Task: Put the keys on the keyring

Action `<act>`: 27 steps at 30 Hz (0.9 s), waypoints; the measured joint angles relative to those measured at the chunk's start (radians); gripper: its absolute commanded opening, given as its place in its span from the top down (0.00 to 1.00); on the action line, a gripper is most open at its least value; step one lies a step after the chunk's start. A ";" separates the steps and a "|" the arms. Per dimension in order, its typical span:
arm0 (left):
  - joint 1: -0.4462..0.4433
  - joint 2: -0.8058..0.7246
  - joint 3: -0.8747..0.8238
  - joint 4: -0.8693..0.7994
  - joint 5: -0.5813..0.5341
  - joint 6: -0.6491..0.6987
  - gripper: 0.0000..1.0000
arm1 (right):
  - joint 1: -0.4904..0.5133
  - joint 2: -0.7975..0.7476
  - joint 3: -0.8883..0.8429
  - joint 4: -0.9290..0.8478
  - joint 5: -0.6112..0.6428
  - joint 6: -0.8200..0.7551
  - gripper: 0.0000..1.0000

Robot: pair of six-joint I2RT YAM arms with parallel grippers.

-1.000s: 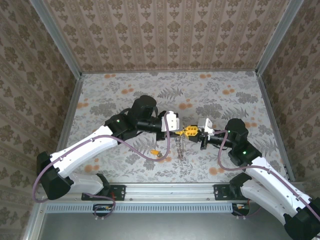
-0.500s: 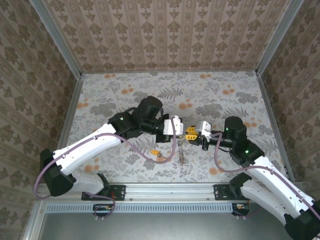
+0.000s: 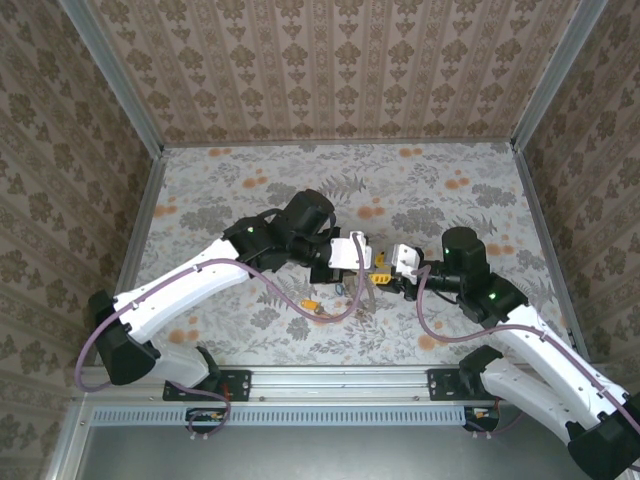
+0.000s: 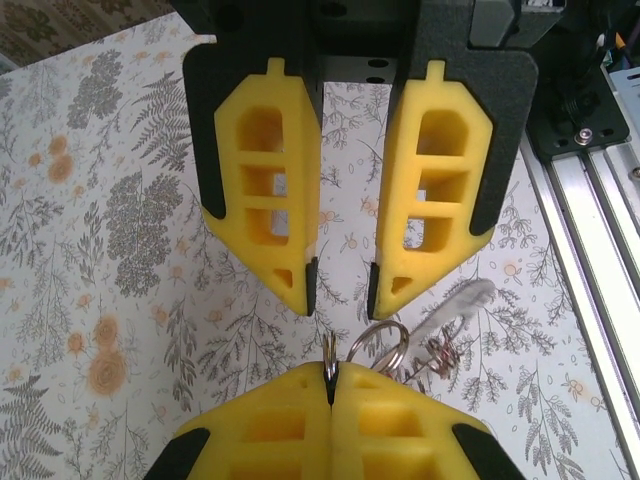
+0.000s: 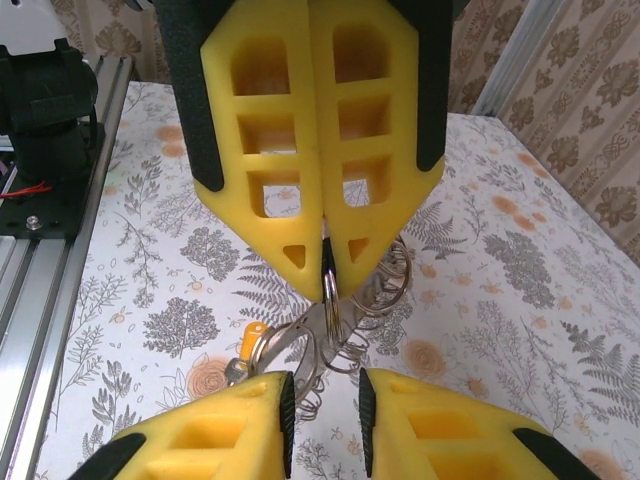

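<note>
We pinch the keyring.
Our left hand (image 4: 330,378) is pressed together on the keyring (image 4: 378,325), over the floral surface (image 3: 440,190) near its middle. Our right hand (image 4: 342,290) is slightly spread, just beside it. Patterned walls (image 3: 330,60) surround us.

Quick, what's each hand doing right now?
Left hand: closed, pinching the keyring.
Right hand: open, holding nothing.

You've got a fern-and-blossom print tabletop (image 3: 450,190), boxed in by damask-patterned walls (image 3: 330,70) on three sides. Along your near edge there's a slotted aluminium rail (image 3: 330,381), and grey metal posts (image 3: 112,75) run up the back corners.
</note>
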 measured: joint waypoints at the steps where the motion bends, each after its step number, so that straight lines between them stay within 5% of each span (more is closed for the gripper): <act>1: 0.000 0.001 0.000 0.000 0.001 -0.002 1.00 | 0.000 0.002 0.000 0.003 0.000 0.001 0.72; 8: 0.000 0.014 0.010 0.000 0.023 -0.017 1.00 | 0.010 0.013 0.000 0.052 0.000 0.023 0.73; 14: 0.000 0.022 0.010 0.002 0.034 -0.027 1.00 | 0.024 0.035 0.000 0.058 -0.004 0.031 0.98; 19: 0.001 0.022 0.010 0.000 0.033 -0.035 1.00 | 0.027 0.037 0.000 0.058 -0.003 0.026 1.00; 22: 0.003 0.017 0.003 0.010 0.034 -0.041 0.80 | 0.028 0.036 0.000 0.061 0.000 0.033 1.00; 27: 0.021 -0.061 -0.074 0.087 0.046 -0.063 0.69 | 0.033 0.023 -0.006 0.076 0.009 0.093 1.00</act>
